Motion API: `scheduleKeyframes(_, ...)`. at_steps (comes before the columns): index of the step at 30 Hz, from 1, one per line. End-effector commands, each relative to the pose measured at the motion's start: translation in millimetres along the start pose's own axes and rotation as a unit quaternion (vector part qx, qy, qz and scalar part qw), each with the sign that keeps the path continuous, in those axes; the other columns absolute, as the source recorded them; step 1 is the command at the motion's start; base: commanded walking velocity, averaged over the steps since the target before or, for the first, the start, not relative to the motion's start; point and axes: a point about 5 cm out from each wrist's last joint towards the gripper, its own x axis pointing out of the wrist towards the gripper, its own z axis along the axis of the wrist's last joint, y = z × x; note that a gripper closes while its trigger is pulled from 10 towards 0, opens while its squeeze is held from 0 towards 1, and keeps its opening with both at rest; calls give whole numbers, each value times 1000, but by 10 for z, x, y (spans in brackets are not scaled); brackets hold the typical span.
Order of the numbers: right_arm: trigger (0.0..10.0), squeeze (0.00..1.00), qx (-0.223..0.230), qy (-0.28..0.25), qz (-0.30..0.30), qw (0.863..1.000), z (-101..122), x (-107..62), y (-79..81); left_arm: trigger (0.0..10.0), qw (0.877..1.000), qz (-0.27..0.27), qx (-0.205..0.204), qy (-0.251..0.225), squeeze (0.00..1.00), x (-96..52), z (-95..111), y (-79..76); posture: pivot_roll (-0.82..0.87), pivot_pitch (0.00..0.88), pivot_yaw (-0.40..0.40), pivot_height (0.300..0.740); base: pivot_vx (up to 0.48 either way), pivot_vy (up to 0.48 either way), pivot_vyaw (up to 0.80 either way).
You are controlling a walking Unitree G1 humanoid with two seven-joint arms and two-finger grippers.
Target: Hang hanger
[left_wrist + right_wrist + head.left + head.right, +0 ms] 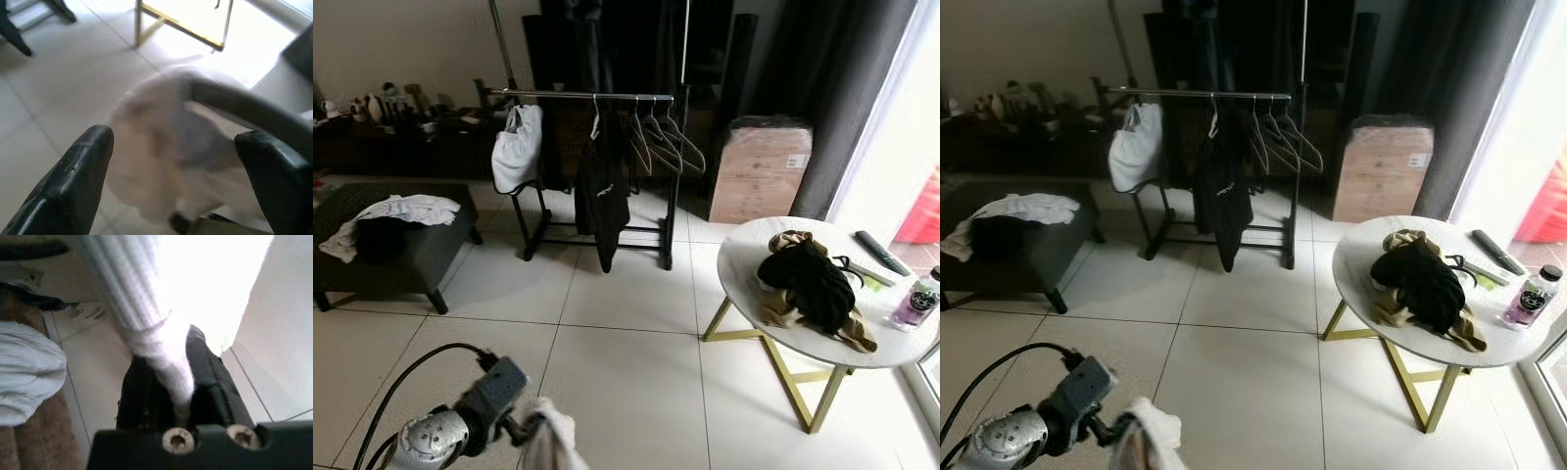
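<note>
Now, left gripper (178,139): low at 7 o'clock, its two black fingers spread wide, holding nothing.
Right gripper (166,352): pinching the soft white ribbed cloth (553,441) tight between its fingers.
Dark curved bar (244,107): runs through the cloth; I think it is the hanger, but it is blurry.
How it will feel: light and floppy. The cloth could slip off, so grab the stiff bar near its hook.
Black metal clothes rail (587,95): far off at 12 o'clock, thin and straight.
Empty wire hangers (661,137): hooked on the rail's right end.
Shiny white tile floor (626,372): smooth, lies between robot and rail.
</note>
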Motion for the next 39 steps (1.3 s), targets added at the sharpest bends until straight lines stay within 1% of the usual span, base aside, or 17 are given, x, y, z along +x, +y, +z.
scheduleKeyframes(1,0,0,-200,105,-122,967,1017,-567,-1709,10000,999,-21,-13,-42,0,191,24,-155,-59,0,0,740,0,0,0)
scheduleKeyframes(4,0,0,-198,105,-123,967,1018,-560,-1705,10000,998,21,-17,-60,0,241,31,-101,-59,0,0,740,0,0,0)
scheduleKeyframes(6,0,0,-196,104,-122,967,1011,-555,-1698,10000,994,59,-44,-79,0,297,40,-58,-58,0,0,740,0,0,0)
scheduleKeyframes(8,0,0,-194,104,-122,968,1007,-554,-1696,10000,992,1,-100,-78,0,301,32,-167,-62,0,0,740,0,0,0)
scheduleKeyframes(9,0,0,-194,104,-122,968,1007,-554,-1696,10000,992,1,-100,-78,0,301,32,-167,-62,0,0,740,0,0,0)
scheduleKeyframes(11,0,0,-194,104,-122,968,1002,-554,-1695,10000,984,-97,-135,-65,0,251,25,-350,-63,0,0,740,0,0,0)
scheduleKeyframes(12,0,0,-197,104,-123,967,1000,-553,-1696,10000,980,-148,-128,-29,0,200,-52,-423,-64,0,0,740,0,0,0)
scheduleKeyframes(15,0,0,-205,105,-135,964,995,-542,-1698,10000,981,-172,-94,4,0,142,-121,-409,-60,0,0,740,0,0,0)
scheduleKeyframes(18,0,0,-205,104,-138,963,996,-540,-1700,10000,980,-177,-86,9,0,119,-132,-399,-58,0,0,740,0,0,0)
scheduleKeyframes(20,0,0,-208,107,-140,962,1001,-534,-1704,10000,983,-174,-49,35,0,70,-145,-351,-57,0,0,740,0,0,0)
scheduleKeyframes(23,0,0,-212,111,-141,961,1007,-528,-1706,10000,991,-129,-14,36,0,54,-88,-244,-57,0,0,740,0,0,0)
scheduleKeyframes(24,0,0,-213,112,-141,960,1009,-527,-1707,10000,993,-118,-6,30,0,60,-60,-222,-57,154,13,740,0,0,0)
scheduleKeyframes(25,0,0,-213,113,-141,960,1010,-527,-1707,10000,993,-115,-2,27,0,62,-42,-212,-57,154,13,740,0,0,0)
scheduleKeyframes(28,0,0,-220,122,-145,957,997,-530,-1715,10000,997,-79,5,-3,0,89,47,-172,-58,155,13,740,0,0,0)
scheduleKeyframes(29,0,0,-226,135,-152,953,961,-539,-1725,10000,999,-38,10,-28,0,100,114,-135,-58,155,13,740,0,0,0)
scheduleKeyframes(34,0,0,-189,173,-217,942,773,-612,-1791,10000,997,-67,-21,-15,0,-38,-7,-292,-53,159,14,740,0,0,0)
scheduleKeyframes(39,0,0,-139,177,-265,938,714,-652,-1831,10000,997,-62,-33,-12,0,-109,-50,-298,-49,158,14,740,0,0,0)
